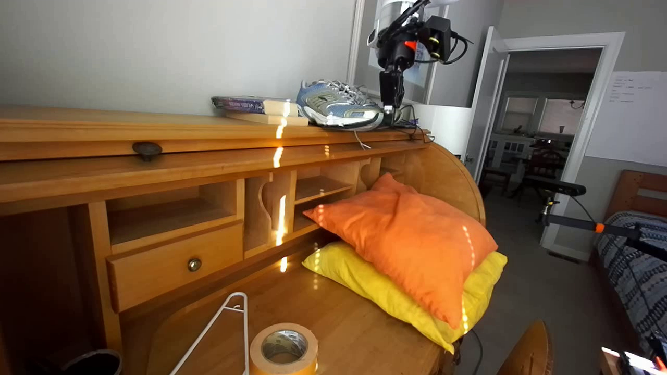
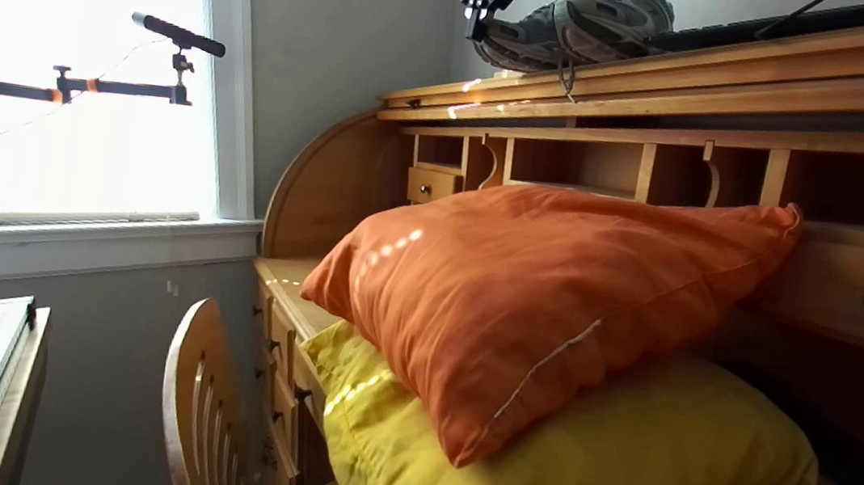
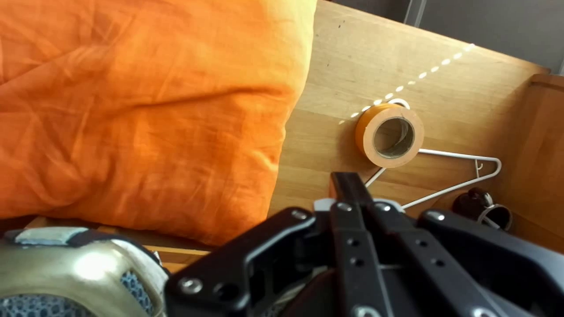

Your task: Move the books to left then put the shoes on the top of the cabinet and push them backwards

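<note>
The grey-and-white shoes (image 1: 336, 104) stand side by side on the top ledge of the cabinet (image 1: 198, 134). Both shoes (image 2: 615, 23) show in an exterior view; part of one shoe (image 3: 83, 273) shows at the lower left of the wrist view. The books (image 1: 239, 104) lie flat in a small stack on the ledge, left of the shoes and close behind them. My gripper (image 1: 387, 115) points down at the toe end of the shoes, on the ledge's front side. Its fingertips (image 3: 348, 185) are together and hold nothing. Whether it touches a shoe I cannot tell.
An orange pillow (image 1: 406, 234) lies on a yellow pillow (image 1: 365, 284) on the desk surface below. A tape roll (image 1: 284, 349), a white hanger (image 1: 208, 333) and a dark mug (image 3: 480, 209) are there too. A black keyboard-like object (image 2: 798, 28) lies on the ledge beside the shoes.
</note>
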`<state>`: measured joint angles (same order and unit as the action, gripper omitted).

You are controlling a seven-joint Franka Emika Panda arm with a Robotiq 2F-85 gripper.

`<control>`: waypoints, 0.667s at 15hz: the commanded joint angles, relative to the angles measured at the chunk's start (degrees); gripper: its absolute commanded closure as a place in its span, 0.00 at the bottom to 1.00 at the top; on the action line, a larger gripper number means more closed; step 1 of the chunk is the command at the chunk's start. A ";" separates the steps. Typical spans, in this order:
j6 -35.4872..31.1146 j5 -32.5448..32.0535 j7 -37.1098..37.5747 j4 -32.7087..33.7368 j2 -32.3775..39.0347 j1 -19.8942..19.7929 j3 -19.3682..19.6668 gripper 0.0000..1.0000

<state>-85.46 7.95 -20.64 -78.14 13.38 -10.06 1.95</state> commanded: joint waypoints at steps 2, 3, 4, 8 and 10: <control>-8.96 0.09 -0.37 0.44 0.85 -0.01 0.04 1.00; -11.29 0.11 -0.25 0.65 1.17 -0.09 0.10 1.00; -13.35 0.15 -0.15 0.64 1.47 -0.15 0.13 1.00; -17.03 0.16 -0.10 0.23 1.92 -0.24 0.15 1.00; -15.64 0.10 0.25 0.49 1.91 -0.23 0.16 1.00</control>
<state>-101.30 7.95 -20.64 -78.01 15.00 -10.22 2.05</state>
